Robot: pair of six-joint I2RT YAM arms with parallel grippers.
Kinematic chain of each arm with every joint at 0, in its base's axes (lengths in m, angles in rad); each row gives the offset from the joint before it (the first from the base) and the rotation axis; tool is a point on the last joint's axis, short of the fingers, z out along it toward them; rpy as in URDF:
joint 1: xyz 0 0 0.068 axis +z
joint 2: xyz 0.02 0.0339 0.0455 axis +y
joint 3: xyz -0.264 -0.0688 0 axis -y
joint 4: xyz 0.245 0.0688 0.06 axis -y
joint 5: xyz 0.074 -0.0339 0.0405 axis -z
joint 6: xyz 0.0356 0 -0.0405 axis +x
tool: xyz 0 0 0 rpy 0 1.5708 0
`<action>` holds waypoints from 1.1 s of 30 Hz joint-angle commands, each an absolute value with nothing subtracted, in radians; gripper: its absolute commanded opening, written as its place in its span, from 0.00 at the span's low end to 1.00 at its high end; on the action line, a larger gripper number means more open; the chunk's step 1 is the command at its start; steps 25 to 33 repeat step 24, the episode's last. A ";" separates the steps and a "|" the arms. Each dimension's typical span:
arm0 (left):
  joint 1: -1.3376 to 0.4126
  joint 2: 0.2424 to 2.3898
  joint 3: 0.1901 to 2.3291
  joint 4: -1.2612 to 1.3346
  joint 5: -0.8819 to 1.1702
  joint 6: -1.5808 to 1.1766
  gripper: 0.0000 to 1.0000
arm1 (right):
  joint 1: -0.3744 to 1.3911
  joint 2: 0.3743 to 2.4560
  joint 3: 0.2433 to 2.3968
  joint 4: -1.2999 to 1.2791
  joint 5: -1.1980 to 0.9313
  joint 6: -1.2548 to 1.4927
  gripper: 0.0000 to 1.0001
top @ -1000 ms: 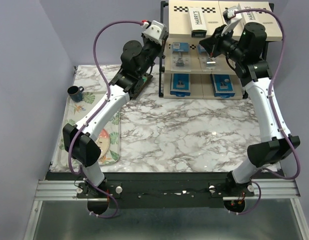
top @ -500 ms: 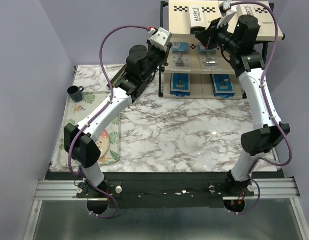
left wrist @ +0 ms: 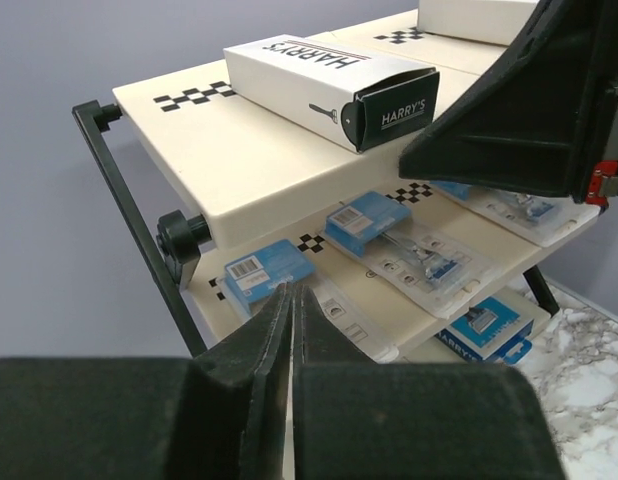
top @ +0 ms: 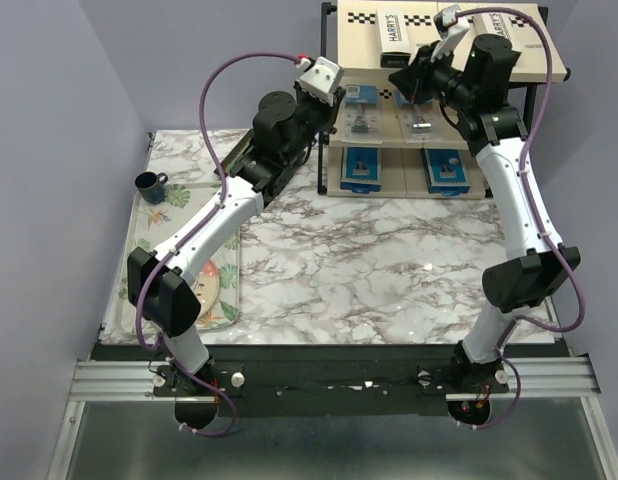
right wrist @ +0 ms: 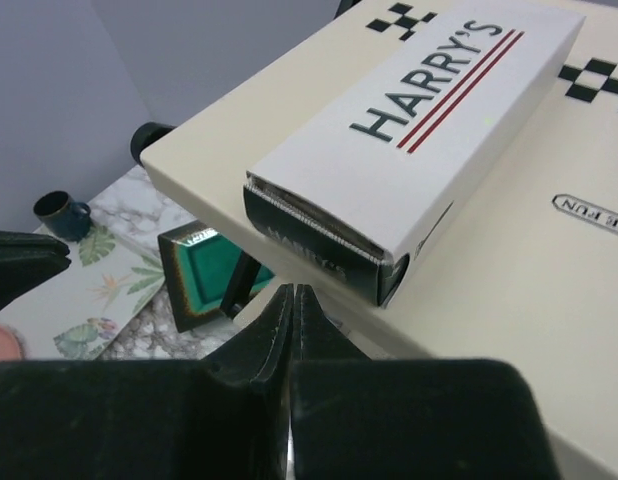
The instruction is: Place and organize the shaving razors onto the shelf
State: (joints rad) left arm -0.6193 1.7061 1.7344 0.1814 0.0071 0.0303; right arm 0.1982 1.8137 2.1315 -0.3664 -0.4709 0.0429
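The shelf point(top: 355, 48) stood at the far edge of the bench point(top: 369, 260), right of its middle, and every razor pack in sight lay on it. Two white Harry's boxes point(left wrist: 334, 85) lay on the top board, one toward its left edge, the other toward its right edge and partly hidden by the right arm. Three blister packs point(left wrist: 381, 228) lay in a row on the middle board. Two blue boxes point(top: 361, 166) lay side by side on the bottom board.

The left gripper point(left wrist: 292, 292) hung just off the shelf's left edge, about level with the middle board. Its fingers were closed to a thin slit with nothing between them. The right gripper point(right wrist: 292, 292) hovered at the top board's front edge, just short of the near end of the left Harry's box, closed and empty.

A green frame point(right wrist: 204, 275) lay on the bench by the shelf's left edge, under the left arm. A floral tray point(top: 144, 230) lay along the bench's left edge, with a dark cup point(top: 149, 184) at its far end.
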 commanded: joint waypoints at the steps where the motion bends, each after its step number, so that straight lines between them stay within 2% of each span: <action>1: -0.621 1.625 1.677 0.150 -0.008 0.064 0.52 | 0.199 1.625 1.919 -0.390 -0.439 -0.035 0.55; 2: -0.621 1.612 1.658 0.131 -0.002 0.071 0.66 | 0.199 1.582 1.858 -0.391 -0.416 -0.037 0.66; 3: -0.621 1.597 1.638 0.124 0.000 0.089 0.81 | 0.198 1.544 1.800 -0.397 -0.360 -0.037 0.84; 4: -0.620 1.568 1.590 0.115 0.055 0.110 0.99 | 0.199 1.511 1.687 -0.432 -0.327 -0.040 0.91; 6: -0.617 1.537 1.534 0.091 0.188 0.139 0.99 | 0.198 1.421 1.588 -0.481 -0.228 -0.043 1.00; 8: -0.615 1.496 1.473 0.048 0.286 0.158 0.99 | 0.196 1.341 1.457 -0.546 -0.167 -0.052 1.00; 12: -0.611 1.445 1.378 0.003 0.357 0.189 0.99 | 0.196 1.283 1.364 -0.691 0.052 -0.027 1.00; 16: -0.606 1.404 1.287 -0.054 0.344 0.241 0.99 | 0.196 1.204 1.264 -0.846 0.178 -0.087 1.00; 18: -0.604 1.387 1.261 -0.054 0.330 0.267 0.99 | 0.198 1.160 1.194 -0.851 0.190 -0.090 1.00; 23: -0.598 1.364 1.229 -0.095 0.311 0.325 0.99 | 0.196 1.032 1.172 -0.789 0.097 -0.092 1.00; 33: -0.598 1.362 1.227 -0.101 0.310 0.343 0.99 | 0.196 1.025 1.181 -0.778 0.089 -0.091 1.00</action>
